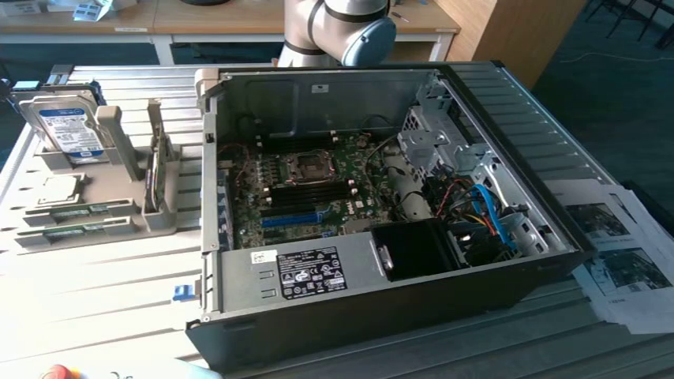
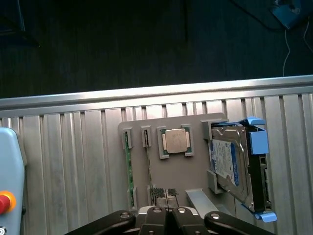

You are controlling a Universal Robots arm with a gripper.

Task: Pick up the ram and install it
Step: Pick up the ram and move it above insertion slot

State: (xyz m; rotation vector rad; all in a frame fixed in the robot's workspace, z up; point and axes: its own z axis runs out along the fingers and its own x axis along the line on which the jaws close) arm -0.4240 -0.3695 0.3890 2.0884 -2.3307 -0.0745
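Note:
Two ram sticks, thin green boards (image 2: 128, 169) (image 2: 146, 139), lie on edge in the slots of a grey holder tray (image 2: 161, 171). In the exterior view the same ram sticks (image 1: 79, 212) (image 1: 72, 232) sit at the near end of the tray (image 1: 116, 185), at that view's left. My gripper (image 2: 166, 209) hovers well above the tray's edge, shut with nothing between its fingers. The open computer case (image 1: 368, 197) lies on the table with its motherboard (image 1: 305, 193) exposed, dark memory slots (image 1: 305, 189) beside the processor socket.
The tray also carries a silver processor (image 2: 176, 141) and a blue-labelled hard drive (image 2: 230, 166) in a blue caddy. A red stop button (image 2: 5, 201) sits on a light-blue box. Papers (image 1: 621, 253) lie at the exterior view's right. The arm's elbow (image 1: 342, 28) rises behind the case.

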